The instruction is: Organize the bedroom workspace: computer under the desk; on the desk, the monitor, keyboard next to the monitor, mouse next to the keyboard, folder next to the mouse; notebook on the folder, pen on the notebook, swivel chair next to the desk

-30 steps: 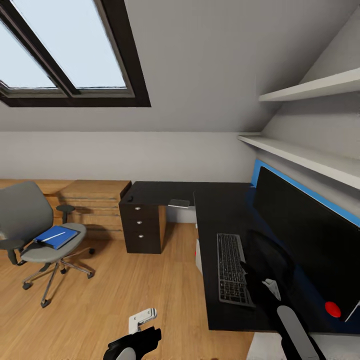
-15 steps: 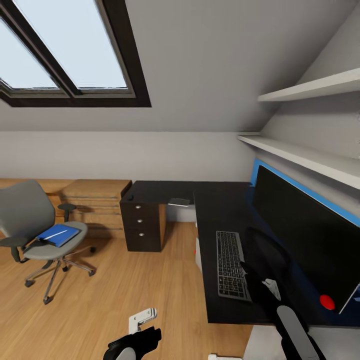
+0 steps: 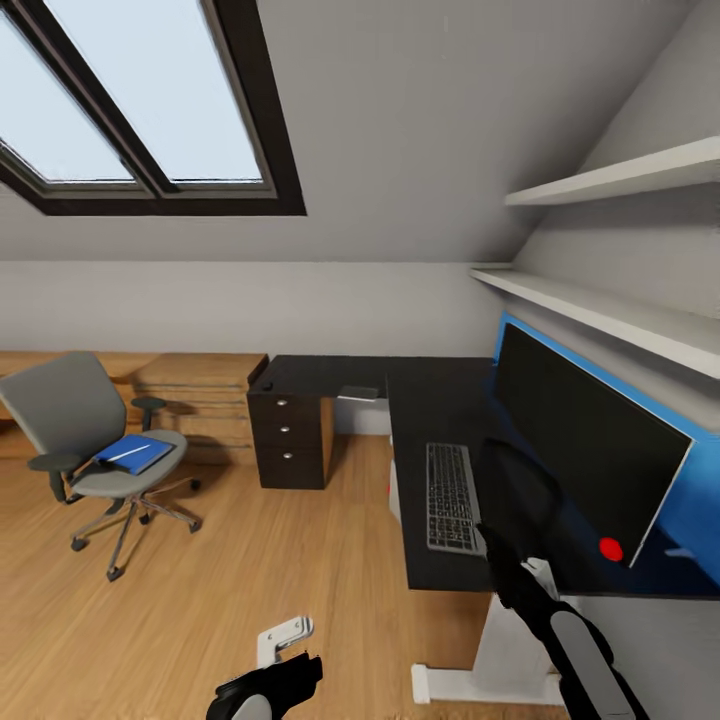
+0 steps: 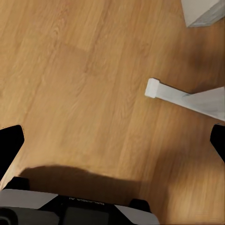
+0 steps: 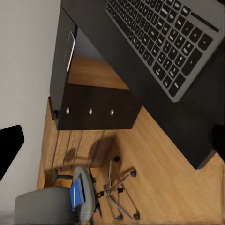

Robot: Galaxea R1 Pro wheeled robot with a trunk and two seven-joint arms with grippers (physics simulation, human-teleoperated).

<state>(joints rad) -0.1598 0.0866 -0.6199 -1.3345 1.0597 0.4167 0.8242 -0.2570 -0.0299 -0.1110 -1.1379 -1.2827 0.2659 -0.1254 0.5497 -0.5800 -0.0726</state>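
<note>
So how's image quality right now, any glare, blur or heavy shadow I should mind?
Head view: sharp and evenly lit, skylight bright but not glaring, wide-angle bending near the edges. Left wrist view: a soft dark shadow on the floor. Right wrist view: keyboard crisp, swivel chair slightly soft.

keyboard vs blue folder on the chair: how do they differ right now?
Place: the keyboard lies on the desk in front of the monitor; the folder lies on the swivel chair seat, off across the floor.
Look: the keyboard is dark grey with black keys; the folder is plain blue.
Load: a thin white pen lies on top of the folder; nothing sits on the keyboard.
Shared: both are flat, lying level, and no gripper touches them.
</note>
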